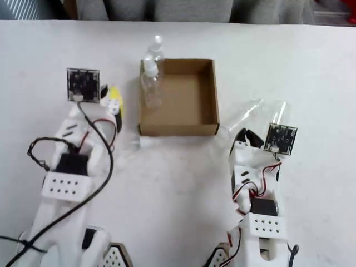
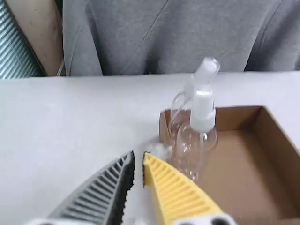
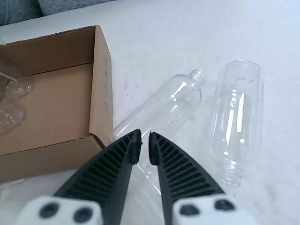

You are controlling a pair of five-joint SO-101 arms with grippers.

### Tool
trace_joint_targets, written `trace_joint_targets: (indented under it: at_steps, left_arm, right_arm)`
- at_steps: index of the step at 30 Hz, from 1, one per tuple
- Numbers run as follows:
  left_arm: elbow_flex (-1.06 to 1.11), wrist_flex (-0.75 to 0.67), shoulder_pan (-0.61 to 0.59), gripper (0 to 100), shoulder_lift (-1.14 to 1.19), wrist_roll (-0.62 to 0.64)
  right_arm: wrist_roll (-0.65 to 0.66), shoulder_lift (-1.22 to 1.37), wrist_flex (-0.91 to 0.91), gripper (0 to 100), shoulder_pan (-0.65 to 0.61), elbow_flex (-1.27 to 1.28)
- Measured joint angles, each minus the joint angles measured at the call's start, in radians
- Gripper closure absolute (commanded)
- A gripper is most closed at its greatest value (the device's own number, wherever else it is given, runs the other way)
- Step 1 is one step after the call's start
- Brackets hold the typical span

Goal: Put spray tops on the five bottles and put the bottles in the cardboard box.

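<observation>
The cardboard box (image 1: 207, 94) sits open at mid-table. Two clear bottles with white spray tops (image 1: 150, 83) stand against its left wall; the nearer one (image 2: 197, 140) is upright and the farther one (image 2: 186, 101) leans. Their bases (image 3: 18, 86) show inside the box (image 3: 61, 108). Three clear bottles without tops lie on the table right of the box: one (image 3: 166, 105) beside the box wall, another farther right, the third under my right gripper's fingers. My left gripper (image 2: 139, 160) is shut and empty, left of the box (image 2: 262, 140). My right gripper (image 3: 144, 140) is shut and empty, just short of the lying bottle beside the box wall.
A small whitish piece (image 1: 143, 142) lies on the table at the box's front left corner. A person in grey sits behind the table's far edge (image 2: 154, 33). Open white tabletop (image 1: 178, 189) lies between the two arms.
</observation>
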Motion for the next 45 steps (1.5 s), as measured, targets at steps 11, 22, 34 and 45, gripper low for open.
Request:
trace_joint_targets:
  at_steps: [11,22,34,45]
  left_arm:
    - [0.281,0.275,-0.083,98,-0.261,-0.02]
    - [0.655,0.167,-0.361,98,-0.488,-0.043]
    - [0.704,0.433,-0.361,98,-0.87,-0.242]
    - [0.703,0.531,-0.347,98,-0.937,-0.305]
  right_arm:
    - [0.124,0.0,0.328,97.8,0.176,-0.18]
    - [0.328,0.114,0.618,96.4,0.163,-0.509]
    - [0.4,0.669,1.094,77.9,0.018,-0.982]
    - [0.62,0.908,1.092,77.9,-0.103,-1.06]
